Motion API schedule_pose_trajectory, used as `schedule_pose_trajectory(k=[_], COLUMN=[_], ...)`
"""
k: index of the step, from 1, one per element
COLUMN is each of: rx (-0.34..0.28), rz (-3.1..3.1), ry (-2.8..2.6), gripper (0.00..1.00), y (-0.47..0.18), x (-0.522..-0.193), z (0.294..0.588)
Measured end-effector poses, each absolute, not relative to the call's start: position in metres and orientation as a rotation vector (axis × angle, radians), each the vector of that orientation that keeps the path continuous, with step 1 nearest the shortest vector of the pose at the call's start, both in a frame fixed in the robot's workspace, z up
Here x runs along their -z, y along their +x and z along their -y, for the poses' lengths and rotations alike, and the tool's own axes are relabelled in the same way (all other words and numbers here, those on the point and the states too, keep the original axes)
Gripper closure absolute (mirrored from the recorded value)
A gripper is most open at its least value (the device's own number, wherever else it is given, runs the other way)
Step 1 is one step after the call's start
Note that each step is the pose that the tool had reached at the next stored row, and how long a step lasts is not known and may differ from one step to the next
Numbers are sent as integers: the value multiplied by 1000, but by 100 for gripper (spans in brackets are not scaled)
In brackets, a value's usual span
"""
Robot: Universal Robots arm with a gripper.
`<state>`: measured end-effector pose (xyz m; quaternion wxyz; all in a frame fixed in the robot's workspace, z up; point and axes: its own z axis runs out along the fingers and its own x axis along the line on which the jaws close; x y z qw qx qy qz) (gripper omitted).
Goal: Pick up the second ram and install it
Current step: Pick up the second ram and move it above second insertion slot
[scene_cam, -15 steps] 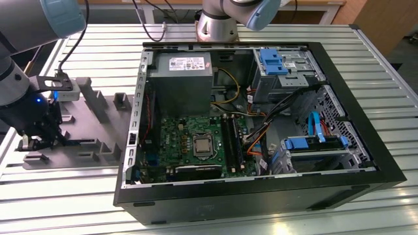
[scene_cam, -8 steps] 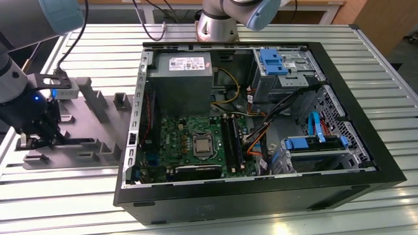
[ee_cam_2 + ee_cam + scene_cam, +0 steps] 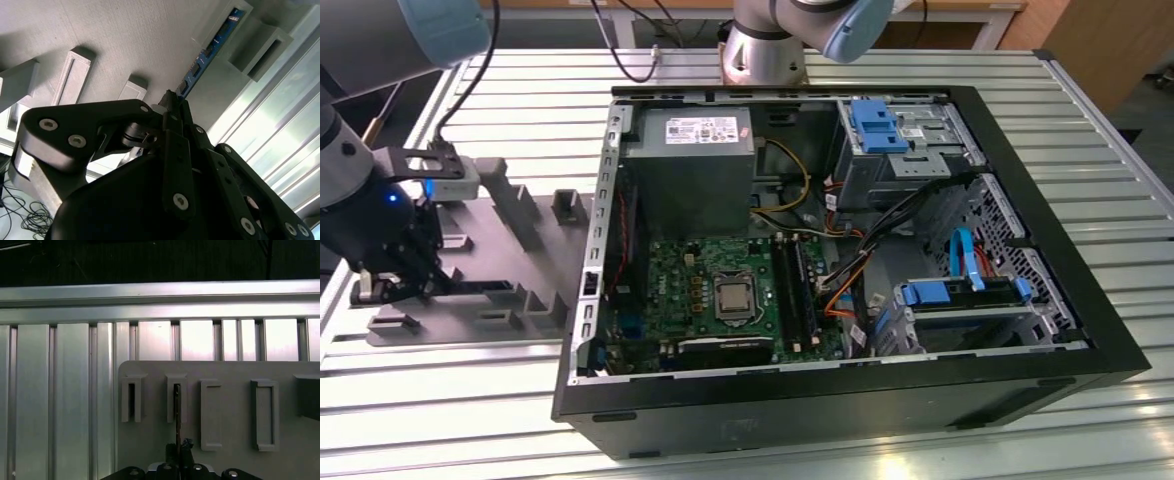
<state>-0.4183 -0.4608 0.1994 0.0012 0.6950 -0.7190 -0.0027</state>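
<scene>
The second ram (image 3: pixel 210 50) is a thin blue-green board standing on edge in a slotted grey holder (image 3: pixel 150 45). In the first wrist view the second ram (image 3: pixel 177 412) shows edge-on as a dark line running from a holder slot to my gripper (image 3: pixel 179 452). My gripper (image 3: pixel 172 102) has its fingers pinched together on the near end of the stick. In the exterior view my gripper (image 3: pixel 394 280) hangs low over the grey holder (image 3: pixel 500 300), at that view's left, away from the open computer case (image 3: pixel 854 400).
Inside the case lie the green motherboard (image 3: pixel 680 290) with its long black memory slots (image 3: pixel 790 285), a grey power supply (image 3: pixel 687 165), drive cages with blue clips (image 3: pixel 961 295) and loose cables. The holder has several raised blocks (image 3: pixel 520 210). The ribbed metal table (image 3: pixel 454 400) surrounds everything.
</scene>
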Motion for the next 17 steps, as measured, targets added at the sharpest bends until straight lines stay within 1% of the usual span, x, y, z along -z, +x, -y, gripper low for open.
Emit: schedule_pose_trajectory(k=[17], rx=[8], rz=[2258], ry=[2182], gripper=[86], y=[-418], x=[-209], z=[461])
